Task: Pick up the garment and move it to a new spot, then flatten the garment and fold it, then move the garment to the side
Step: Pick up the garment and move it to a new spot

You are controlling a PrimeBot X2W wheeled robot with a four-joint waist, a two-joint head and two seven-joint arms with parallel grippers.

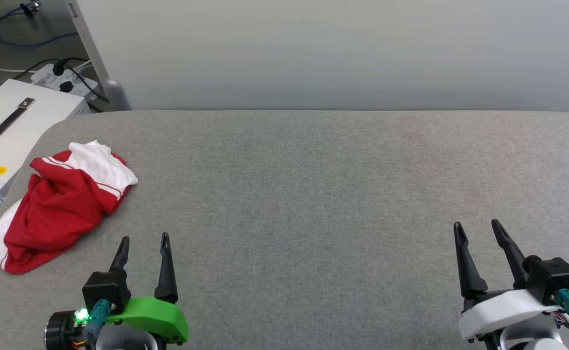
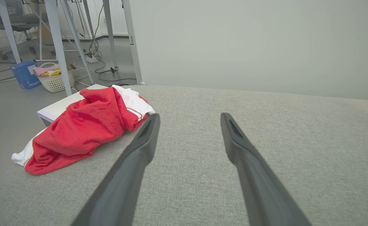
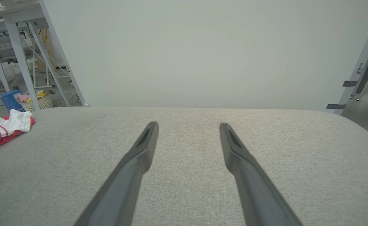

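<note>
Grey padded surface [image 1: 313,204], wall behind far edge. Garment [image 1: 60,204] crumpled in a heap at the surface's left edge, near the far-left corner, white sleeve on top. Left gripper [image 1: 144,239] at near edge just beside it, fingers spread, holding nothing. Right gripper [image 1: 478,226] near the near-right corner, spread, holding nothing.

A wide grey fabric-covered table [image 1: 313,204] with rounded corners lies under even, soft light. Directly behind its far edge stands a plain pale panel wall [image 1: 337,48]. Just off the table's far left corner sits a low white case [image 1: 17,121] with a black strap handle and a yellow label, and behind that a white power strip [image 1: 63,78] and loose cables lie on the grey floor [image 2: 1,106]. Farther left of the table are pale metal desk legs [image 2: 58,47], a white woven basket [image 2: 56,82], a blue box [image 2: 25,75] and an office chair [image 2: 17,18]. Past the table's far right corner a slanted grey frame leg [image 3: 363,59] rises
</note>
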